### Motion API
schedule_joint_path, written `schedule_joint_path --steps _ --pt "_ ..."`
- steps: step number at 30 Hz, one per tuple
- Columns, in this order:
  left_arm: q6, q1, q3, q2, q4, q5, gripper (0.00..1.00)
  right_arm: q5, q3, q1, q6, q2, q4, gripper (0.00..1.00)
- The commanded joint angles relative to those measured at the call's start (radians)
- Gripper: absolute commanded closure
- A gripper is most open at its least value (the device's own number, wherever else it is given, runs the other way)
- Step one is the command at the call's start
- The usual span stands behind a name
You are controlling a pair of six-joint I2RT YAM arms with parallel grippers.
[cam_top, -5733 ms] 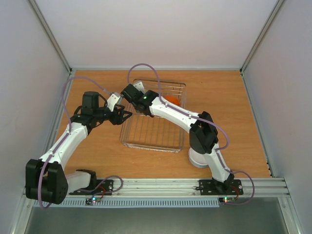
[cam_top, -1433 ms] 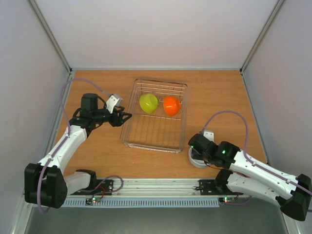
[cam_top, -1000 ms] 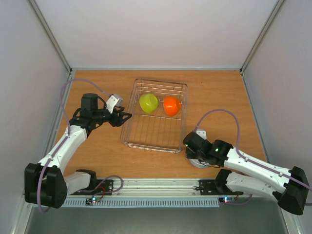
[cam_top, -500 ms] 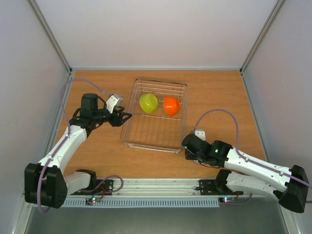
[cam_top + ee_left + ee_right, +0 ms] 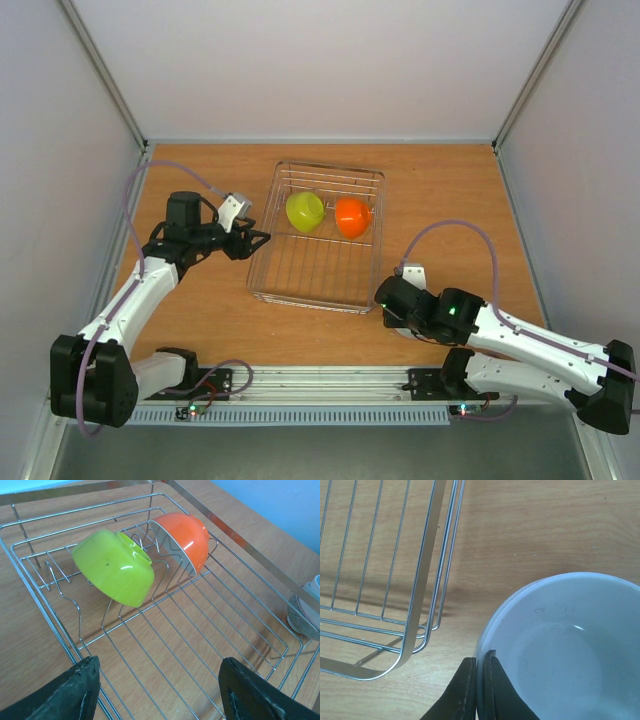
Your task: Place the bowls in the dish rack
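Right gripper (image 5: 481,661) tight on white bowl (image 5: 560,647) rim (beside dish rack (image 5: 427,580)); left gripper (image 5: 159,682) wide, empty.

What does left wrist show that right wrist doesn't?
Only left wrist: the lime bowl and orange bowl propped on edge inside the rack, seen past the open left gripper. Only right wrist: the right gripper pinching the white bowl by its rim, beside the rack's corner. Both: rack wire and the table. A pale bowl cut off at left wrist's right edge is probably the same one.
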Motion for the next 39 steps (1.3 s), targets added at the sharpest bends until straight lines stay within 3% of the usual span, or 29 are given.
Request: schedule_joint_path --steps 1,15,22,29,39 --pt "0.013 0.0 0.019 0.001 0.031 -0.001 0.35 0.048 0.05 0.018 0.006 -0.006 -0.028 0.99" --pt "0.012 0.0 0.019 -0.003 0.031 0.002 0.35 0.141 0.162 0.071 -0.062 0.011 -0.074 0.99" --pt "0.01 0.0 0.028 -0.001 0.021 -0.006 0.34 0.238 0.38 0.138 -0.242 0.192 -0.102 0.99" --pt "0.017 0.0 0.085 0.021 -0.054 -0.002 0.34 0.117 0.572 0.151 -0.558 0.383 0.033 0.99" --pt "0.065 0.0 0.181 0.056 -0.225 0.043 0.31 -0.071 0.834 0.151 -0.805 0.694 0.09 0.99"
